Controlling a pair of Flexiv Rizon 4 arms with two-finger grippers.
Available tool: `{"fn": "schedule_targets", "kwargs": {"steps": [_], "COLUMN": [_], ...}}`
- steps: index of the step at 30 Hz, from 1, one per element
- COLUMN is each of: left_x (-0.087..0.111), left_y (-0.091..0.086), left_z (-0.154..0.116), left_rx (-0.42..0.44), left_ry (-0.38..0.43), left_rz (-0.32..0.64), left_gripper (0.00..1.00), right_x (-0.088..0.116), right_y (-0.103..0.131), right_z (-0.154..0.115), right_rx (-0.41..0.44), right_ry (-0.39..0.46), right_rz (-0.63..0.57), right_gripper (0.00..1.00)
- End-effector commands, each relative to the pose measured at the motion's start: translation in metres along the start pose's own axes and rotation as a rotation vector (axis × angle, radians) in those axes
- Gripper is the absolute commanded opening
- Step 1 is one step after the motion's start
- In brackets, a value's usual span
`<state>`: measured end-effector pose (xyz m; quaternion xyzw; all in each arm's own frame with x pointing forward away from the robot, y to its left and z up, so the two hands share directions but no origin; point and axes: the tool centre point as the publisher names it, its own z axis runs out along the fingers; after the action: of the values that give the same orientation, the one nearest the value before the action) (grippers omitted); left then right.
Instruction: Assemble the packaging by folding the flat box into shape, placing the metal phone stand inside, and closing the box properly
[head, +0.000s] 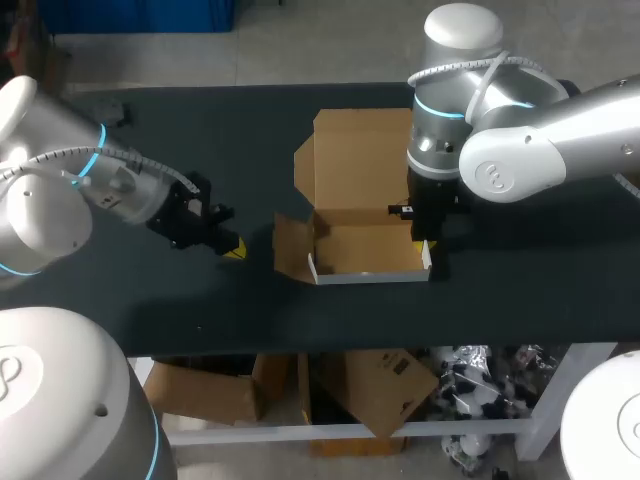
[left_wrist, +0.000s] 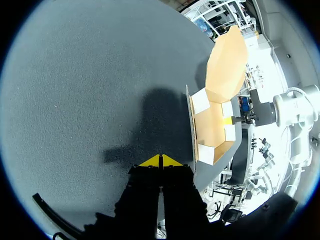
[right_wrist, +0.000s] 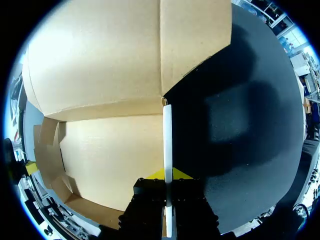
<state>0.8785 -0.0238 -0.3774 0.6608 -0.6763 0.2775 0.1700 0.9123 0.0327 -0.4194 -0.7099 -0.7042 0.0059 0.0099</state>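
Light comes from overhead, and the dark bench (head: 150, 130) soaks it up: matte, no glare anywhere on it. The pale shell of the right arm (head: 540, 140) shines bright, close to washed out on its upper curves. In the left wrist view, a soft-edged shadow sits on the bench just ahead of the left hand (left_wrist: 160, 161). In the right wrist view, the cardboard of the box (right_wrist: 100, 75) bleaches nearly white toward its far flap, and a broad, deep shadow darkens the bench beside it, ahead of the right hand (right_wrist: 168, 174).
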Motion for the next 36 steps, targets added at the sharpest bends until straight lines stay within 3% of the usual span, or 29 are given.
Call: {"fn": "schedule_targets", "kwargs": {"steps": [1,19,36], "left_x": [-0.006,-0.008,0.002], "left_y": [0.002,0.003,0.002], "left_z": [0.008,0.027,0.043], "left_rx": [0.012,0.017,0.012], "left_ry": [0.036,0.125,0.176], "left_rz": [0.003,0.024,0.026], "left_gripper": [0.00,0.00,0.00], "right_x": [0.001,0.001,0.001], "right_y": [0.000,0.000,0.000], "right_z": [0.000,0.000,0.000], "right_rx": [0.002,0.002,0.002], "right_ry": [-0.003,-0.003,-0.003], "right_rz": [0.000,0.000,0.000], "right_gripper": [0.00,0.00,0.00]}}
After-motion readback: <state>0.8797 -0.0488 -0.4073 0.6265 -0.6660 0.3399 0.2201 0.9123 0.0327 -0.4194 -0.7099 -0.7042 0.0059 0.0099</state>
